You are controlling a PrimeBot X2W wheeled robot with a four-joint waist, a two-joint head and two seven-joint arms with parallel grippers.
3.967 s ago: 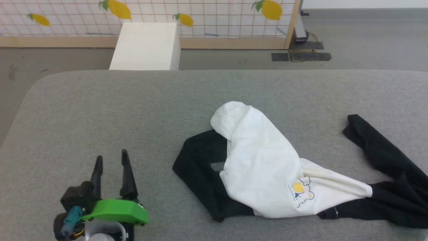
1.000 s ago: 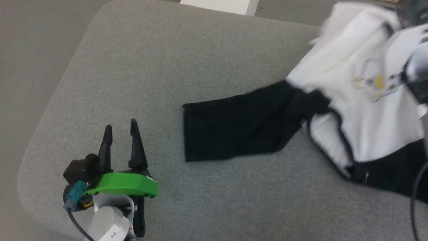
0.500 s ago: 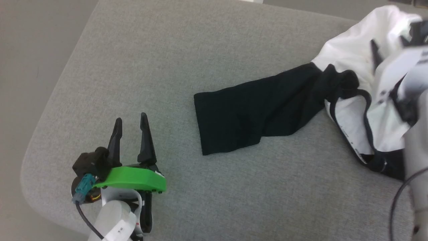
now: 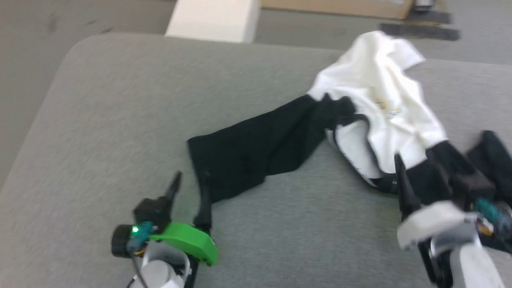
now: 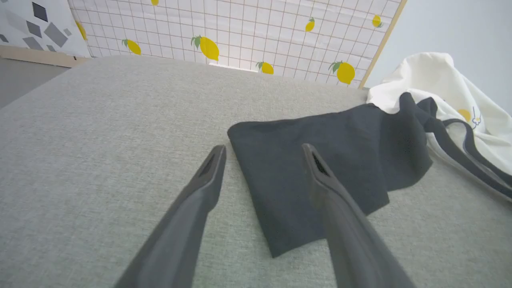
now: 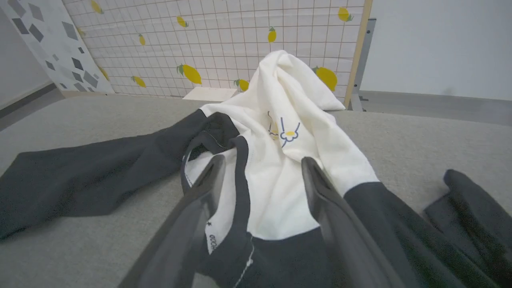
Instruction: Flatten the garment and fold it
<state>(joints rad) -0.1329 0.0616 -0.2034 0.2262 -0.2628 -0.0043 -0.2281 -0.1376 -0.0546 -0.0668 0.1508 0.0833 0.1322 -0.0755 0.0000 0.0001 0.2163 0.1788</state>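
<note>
Garment (image 4: pixel 380 100) crumpled on grey pad (image 4: pixel 120 100). Left gripper (image 5: pixel 264 149) spread, straddling its black sleeve (image 4: pixel 256 148) edge. Right gripper (image 6: pixel 263 161) spread over its collar (image 6: pixel 241 180); contact unclear.

Our left claw (image 4: pixel 191 178) sits low at seven o'clock, spread apart and empty. Our right claw (image 4: pixel 420 170) sits at four o'clock, spread apart too.
</note>
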